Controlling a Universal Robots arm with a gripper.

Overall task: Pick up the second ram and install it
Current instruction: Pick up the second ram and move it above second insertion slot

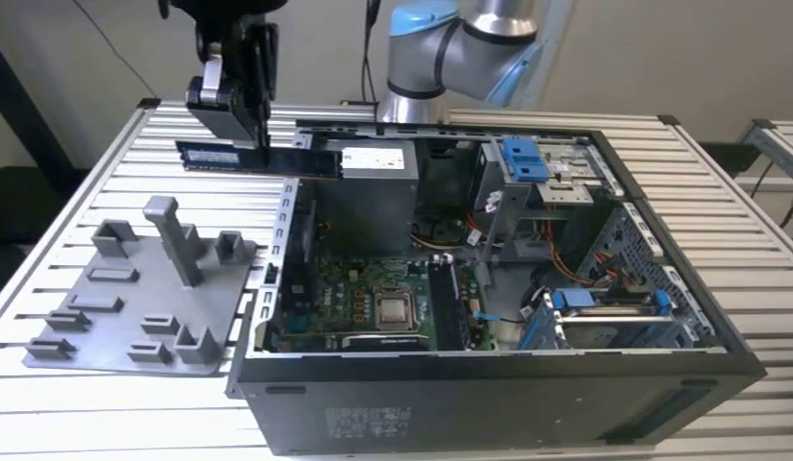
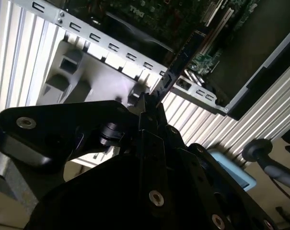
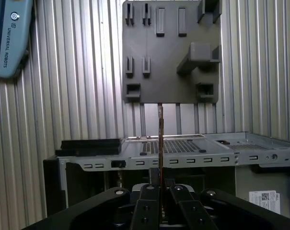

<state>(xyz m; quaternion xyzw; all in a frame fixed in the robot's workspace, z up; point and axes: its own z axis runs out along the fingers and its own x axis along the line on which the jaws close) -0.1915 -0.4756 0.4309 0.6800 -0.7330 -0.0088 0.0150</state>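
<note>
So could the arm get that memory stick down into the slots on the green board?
Probably yes. The gripper holds the second ram over the rim of the open case, and nothing seems to cover the black slots on the green board.

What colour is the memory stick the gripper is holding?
The second ram is dark, almost black; the exterior view shows it best.

Gripping thin, dark green-black memory stick (image 2: 184, 53) edge-on in black metal gripper (image 2: 151, 104); beyond, grey plastic holder tray (image 2: 87, 81) and green motherboard (image 2: 168, 14) inside open case.
</note>
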